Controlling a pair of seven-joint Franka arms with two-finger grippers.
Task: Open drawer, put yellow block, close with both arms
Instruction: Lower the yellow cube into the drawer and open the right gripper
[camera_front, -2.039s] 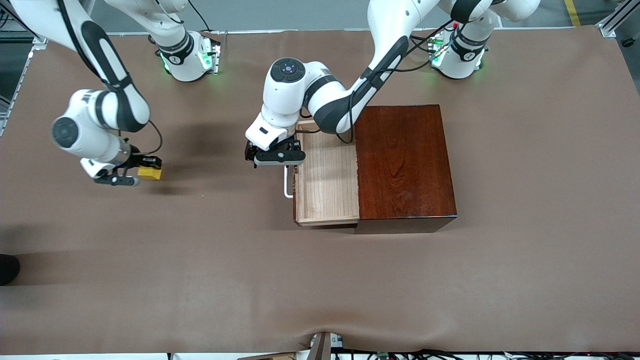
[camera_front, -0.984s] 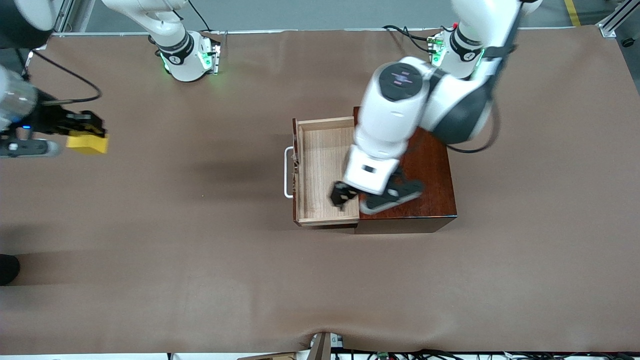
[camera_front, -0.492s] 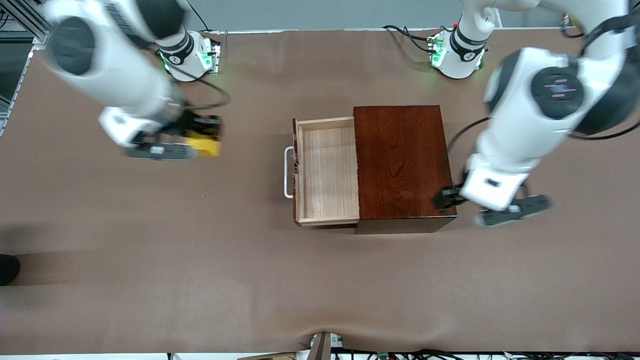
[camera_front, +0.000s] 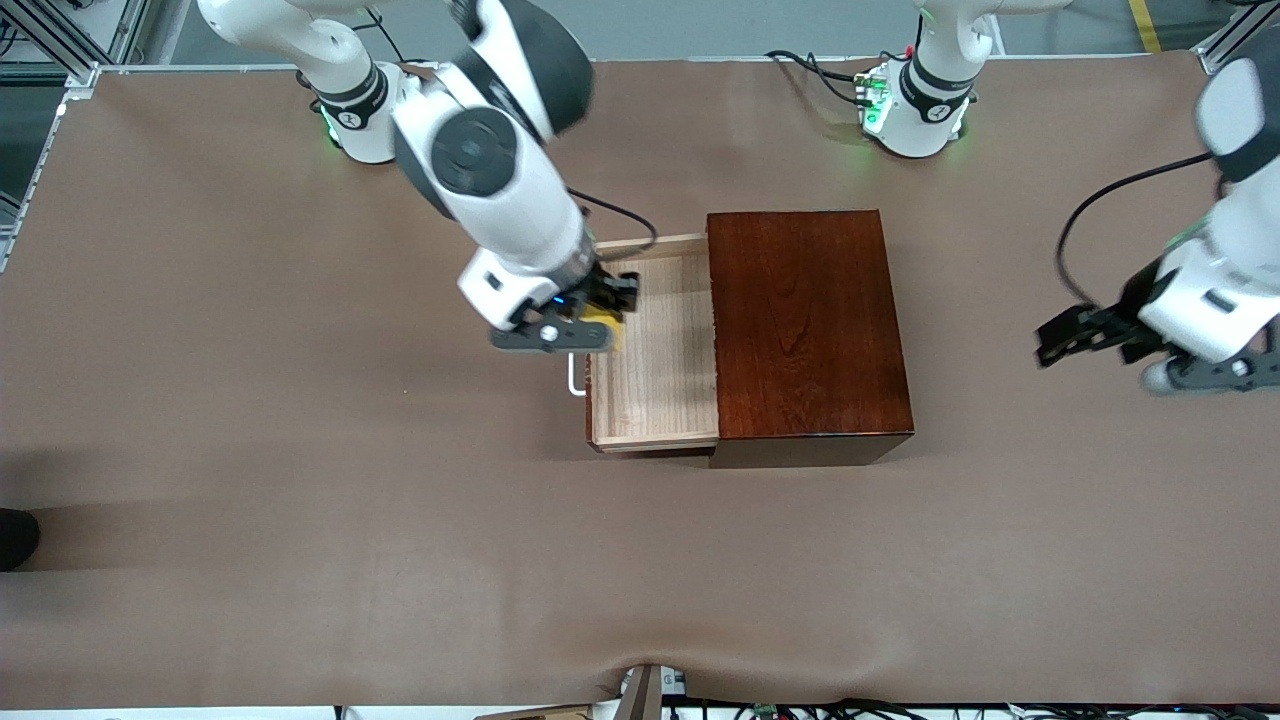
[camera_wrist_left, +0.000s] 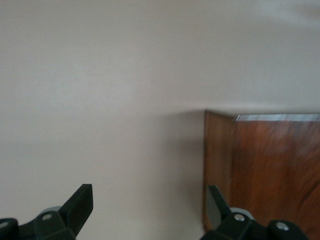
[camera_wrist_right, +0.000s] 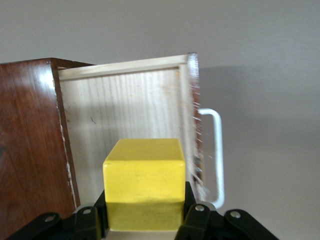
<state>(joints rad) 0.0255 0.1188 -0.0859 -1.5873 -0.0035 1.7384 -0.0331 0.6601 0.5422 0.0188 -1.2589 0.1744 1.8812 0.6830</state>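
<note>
The drawer (camera_front: 660, 370) is pulled out of the dark mahogany box (camera_front: 805, 320), and its pale tray is empty. Its white handle (camera_front: 573, 385) points toward the right arm's end of the table. My right gripper (camera_front: 598, 312) is shut on the yellow block (camera_front: 606, 328) and holds it over the drawer's front edge, by the handle. The right wrist view shows the block (camera_wrist_right: 144, 175) between the fingers (camera_wrist_right: 192, 212), with the tray (camera_wrist_right: 125, 105) and handle (camera_wrist_right: 217, 150) below. My left gripper (camera_front: 1075, 338) is open and empty over bare table, past the box toward the left arm's end.
The brown table mat (camera_front: 300, 480) spreads around the box. The left wrist view shows my left gripper (camera_wrist_left: 150, 195) with its fingers wide apart and a corner of the box (camera_wrist_left: 275, 170). The arm bases (camera_front: 915, 100) stand at the table's edge farthest from the front camera.
My right arm has swung the yellow block from the right arm's end of the table to over the open drawer. My left arm has moved off the box toward its own end.
</note>
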